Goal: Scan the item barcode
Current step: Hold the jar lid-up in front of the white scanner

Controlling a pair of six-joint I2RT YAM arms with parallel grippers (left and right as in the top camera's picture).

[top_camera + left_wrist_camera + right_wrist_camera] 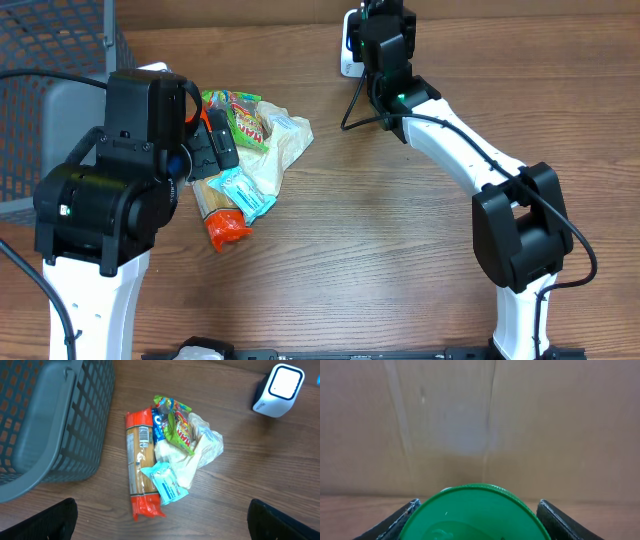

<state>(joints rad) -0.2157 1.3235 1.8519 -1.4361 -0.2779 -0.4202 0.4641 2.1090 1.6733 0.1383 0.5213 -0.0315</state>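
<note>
One basket [50,435], one scanner [277,390], one pasta pack [140,470], one candy bag [180,427], one blue sachet [167,484], one green lid [475,515].

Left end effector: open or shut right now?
Open. The left end effector shows its fingers wide apart at the frame's lower corners, with nothing between them.

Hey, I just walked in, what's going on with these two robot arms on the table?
The right gripper holds a green round item at the back of the table, close by the white scanner. The left gripper hangs open above a pile of snack packets lying beside the grey basket, gripping none of them.
</note>
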